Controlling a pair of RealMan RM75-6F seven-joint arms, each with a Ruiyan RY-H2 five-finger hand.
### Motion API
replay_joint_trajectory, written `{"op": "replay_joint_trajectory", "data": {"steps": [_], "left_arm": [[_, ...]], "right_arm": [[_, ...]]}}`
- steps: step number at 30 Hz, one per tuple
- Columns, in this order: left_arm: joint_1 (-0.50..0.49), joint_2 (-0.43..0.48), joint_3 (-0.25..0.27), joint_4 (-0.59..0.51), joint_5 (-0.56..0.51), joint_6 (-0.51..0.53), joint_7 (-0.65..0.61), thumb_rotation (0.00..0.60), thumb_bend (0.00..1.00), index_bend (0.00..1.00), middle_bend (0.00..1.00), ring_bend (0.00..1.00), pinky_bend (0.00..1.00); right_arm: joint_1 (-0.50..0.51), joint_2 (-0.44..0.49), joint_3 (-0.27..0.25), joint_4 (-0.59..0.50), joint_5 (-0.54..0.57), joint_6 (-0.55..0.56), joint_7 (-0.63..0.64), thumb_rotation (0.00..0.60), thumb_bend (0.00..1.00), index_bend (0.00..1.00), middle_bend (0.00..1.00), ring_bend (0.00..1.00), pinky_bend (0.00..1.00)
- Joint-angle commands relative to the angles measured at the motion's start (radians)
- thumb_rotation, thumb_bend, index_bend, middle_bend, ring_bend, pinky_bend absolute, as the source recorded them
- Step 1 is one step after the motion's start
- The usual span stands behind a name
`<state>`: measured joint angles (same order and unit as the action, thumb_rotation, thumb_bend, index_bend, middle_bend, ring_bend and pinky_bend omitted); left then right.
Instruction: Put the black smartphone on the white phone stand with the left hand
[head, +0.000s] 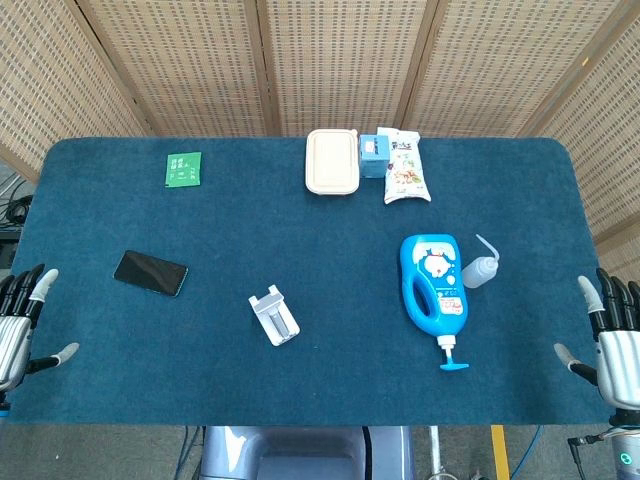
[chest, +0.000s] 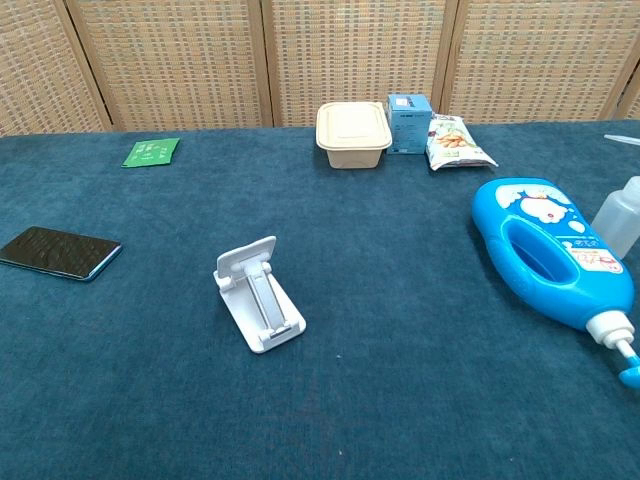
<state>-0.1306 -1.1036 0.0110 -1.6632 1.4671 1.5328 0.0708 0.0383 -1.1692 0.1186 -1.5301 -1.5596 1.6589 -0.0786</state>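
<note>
Left hand (head: 22, 320) spread empty at lower left: your flat black smartphone (head: 150, 272) may slide on the bench, or topple the light white phone stand (head: 274, 315).

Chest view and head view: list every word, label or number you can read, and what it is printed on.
No text reads clearly.
Green flat packet: white print, too small.
Blue plastic detergent bottle: cartoon label, lettering blurred.
Small blue box: print blurred.
White snack bag: print blurred.
Black smartphone: screen dark, no text.
</note>
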Motion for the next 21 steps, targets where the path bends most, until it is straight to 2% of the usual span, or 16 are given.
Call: {"op": "replay_joint_trajectory", "data": {"steps": [1,8,11,15,18,21], "left_arm": [[0.003,-0.001,-0.002,0.000,0.002,-0.001,0.003,0.600,0.00,0.00,0.00,0.00,0.00],[-0.002,-0.006,-0.008,0.017,-0.005,-0.026,0.011,0.600,0.00,0.00,0.00,0.00,0.00],[-0.037,-0.013,-0.024,0.044,-0.004,-0.076,0.004,0.600,0.00,0.00,0.00,0.00,0.00],[-0.131,-0.026,-0.056,0.110,0.000,-0.207,-0.053,0.600,0.00,0.00,0.00,0.00,0.00],[-0.249,-0.043,-0.071,0.208,0.026,-0.380,-0.167,0.600,0.00,0.00,0.00,0.00,0.00],[-0.351,-0.085,-0.068,0.334,0.076,-0.505,-0.292,0.600,0.00,0.00,0.00,0.00,0.01]], "right_arm": [[-0.001,0.002,0.000,-0.002,0.001,0.000,0.002,0.600,0.08,0.00,0.00,0.00,0.00],[-0.001,0.003,0.000,-0.001,0.005,-0.005,0.005,0.600,0.08,0.00,0.00,0.00,0.00],[0.002,0.004,0.003,0.000,0.013,-0.012,0.009,0.600,0.08,0.00,0.00,0.00,0.00],[0.007,0.004,0.008,0.002,0.025,-0.025,0.008,0.600,0.09,0.00,0.00,0.00,0.00],[0.010,0.003,0.013,0.002,0.038,-0.034,0.001,0.600,0.09,0.00,0.00,0.00,0.00],[0.013,0.001,0.019,0.005,0.053,-0.043,-0.003,0.600,0.09,0.00,0.00,0.00,0.00]]}}
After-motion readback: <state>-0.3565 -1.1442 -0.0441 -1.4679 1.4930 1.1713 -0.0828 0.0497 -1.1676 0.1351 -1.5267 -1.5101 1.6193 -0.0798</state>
